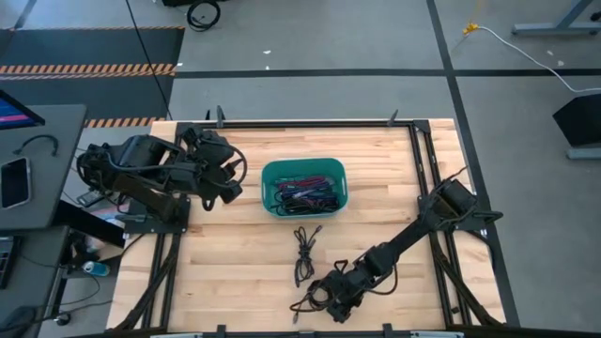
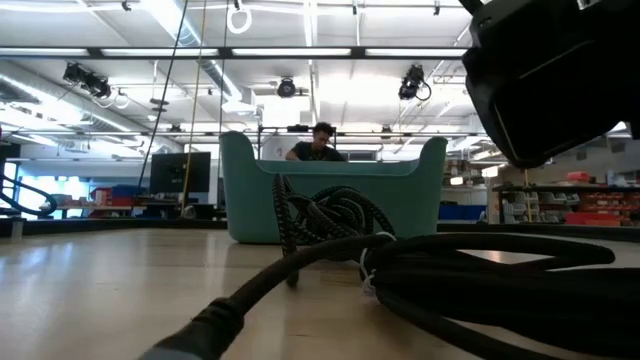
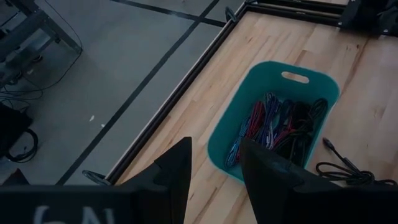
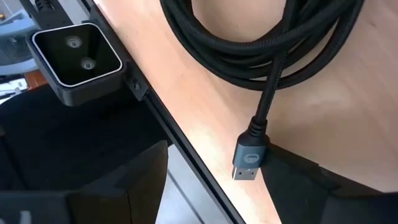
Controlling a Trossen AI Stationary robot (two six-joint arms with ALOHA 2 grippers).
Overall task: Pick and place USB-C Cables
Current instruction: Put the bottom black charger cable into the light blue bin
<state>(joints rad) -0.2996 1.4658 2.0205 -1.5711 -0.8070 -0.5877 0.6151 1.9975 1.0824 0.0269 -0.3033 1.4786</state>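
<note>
A teal bin (image 1: 302, 186) in the middle of the table holds several USB-C cables (image 3: 273, 124) in black, blue, purple and red. One black cable (image 1: 303, 252) lies folded on the wood in front of the bin. Another black coiled cable (image 4: 267, 43) lies by the table's near edge. My right gripper (image 4: 214, 155) stands open low over it, with a finger on each side of its plug end (image 4: 249, 158); I cannot tell whether a finger touches it. My left gripper (image 3: 214, 146) hangs open and empty, high up to the left of the bin.
The low camera's housing (image 4: 74, 59) sits just off the table's near edge, close to my right gripper. A black frame rail (image 1: 423, 160) runs round the table. A person (image 2: 320, 140) shows beyond the far side. Bare wood lies on both sides of the bin.
</note>
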